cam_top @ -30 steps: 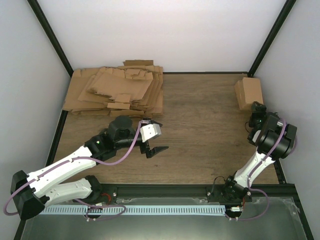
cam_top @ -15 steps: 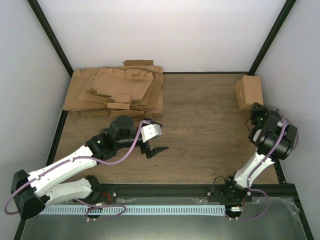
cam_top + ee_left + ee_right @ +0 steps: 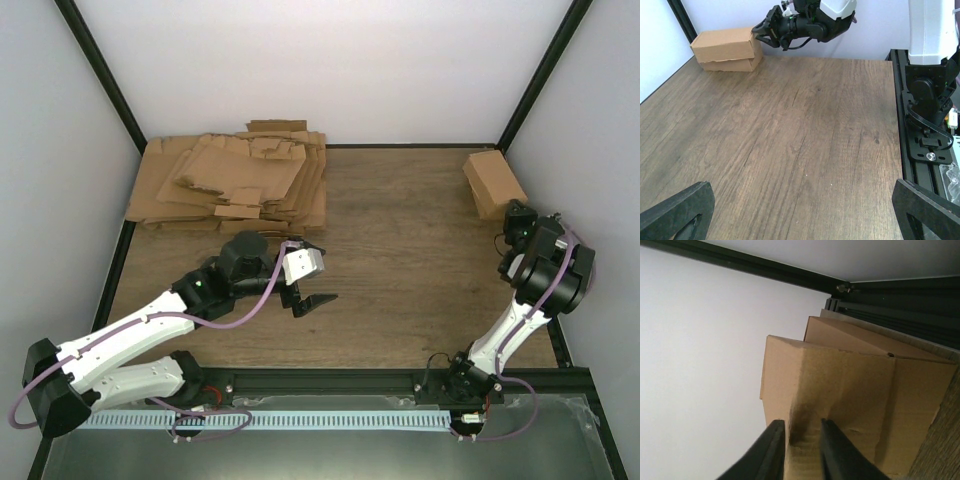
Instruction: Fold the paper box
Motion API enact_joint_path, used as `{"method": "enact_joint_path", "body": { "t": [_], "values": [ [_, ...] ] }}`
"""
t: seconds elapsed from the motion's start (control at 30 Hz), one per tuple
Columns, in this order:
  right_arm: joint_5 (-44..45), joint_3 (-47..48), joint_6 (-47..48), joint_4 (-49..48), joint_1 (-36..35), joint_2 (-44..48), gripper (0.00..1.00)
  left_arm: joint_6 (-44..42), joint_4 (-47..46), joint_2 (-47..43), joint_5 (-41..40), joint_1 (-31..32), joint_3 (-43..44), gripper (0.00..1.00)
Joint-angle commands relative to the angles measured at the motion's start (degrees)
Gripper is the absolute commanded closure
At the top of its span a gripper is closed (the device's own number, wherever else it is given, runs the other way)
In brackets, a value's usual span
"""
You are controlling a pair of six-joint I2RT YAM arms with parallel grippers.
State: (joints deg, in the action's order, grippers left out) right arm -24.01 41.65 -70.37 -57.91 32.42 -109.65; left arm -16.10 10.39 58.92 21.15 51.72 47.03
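**Item 1, right claw** (image 3: pixel 801 430). I read it as all but closed. Its two dark fingers (image 3: pixel 767 455) are slightly apart, pinching nothing, at the near face of the paper box (image 3: pixel 850 390). Seen from overhead, this claw (image 3: pixel 515 212) sits at about 2 o'clock on the table (image 3: pixel 400 260), touching the box's near end.

**Item 2, paper box** (image 3: pixel 493 183). It is a small brown carton at 2 o'clock, in the far right corner of the table and near the white back wall. Its long side lies skewed to the table's edge. In the left wrist view it (image 3: pixel 725 47) rests on the wood at 11 o'clock, and the right claw (image 3: pixel 765 30) meets its right-hand end. A second cardboard layer shows beneath it, and I cannot tell whether that is a flap or a separate piece.

**Item 3, left claw** (image 3: pixel 308 300). It is spread wide and holds nothing. It hangs over bare wood at about 7 o'clock from the table's middle, well apart from the box. Its own camera shows only the two fingertips (image 3: pixel 685 210), one at each lower corner.

**Item 4, heap of flat cardboard sheets** (image 3: pixel 235 180). It lies at 10 to 11 o'clock in the far left corner, untidy and several layers deep.

**Item 5, rail** (image 3: pixel 330 382). It is black, runs along the 6 o'clock edge, and carries both arm bases.
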Motion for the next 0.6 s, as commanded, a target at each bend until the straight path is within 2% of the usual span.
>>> {"method": "enact_joint_path", "body": {
  "t": [0.0,0.07,0.47,0.57],
  "values": [
    [0.21,-0.45,0.17,-2.84,-0.59,0.55,0.72,-0.11,-0.29,0.41,1.44,-0.28,0.68,0.0],
    [0.03,-1.82,0.67,-3.03,-0.78,1.68,0.68,-0.13,-0.35,0.54,1.44,-0.23,0.7,0.0],
    [0.15,-8.46,7.8,-3.31,-4.54,6.41,0.69,-0.06,-0.29,0.33,1.79,-0.28,0.78,0.0],
    [1.48,-8.23,10.84,-1.95,-6.16,6.87,0.66,-0.06,-0.23,0.24,1.71,-0.23,0.77,0.0]
  ]
}}
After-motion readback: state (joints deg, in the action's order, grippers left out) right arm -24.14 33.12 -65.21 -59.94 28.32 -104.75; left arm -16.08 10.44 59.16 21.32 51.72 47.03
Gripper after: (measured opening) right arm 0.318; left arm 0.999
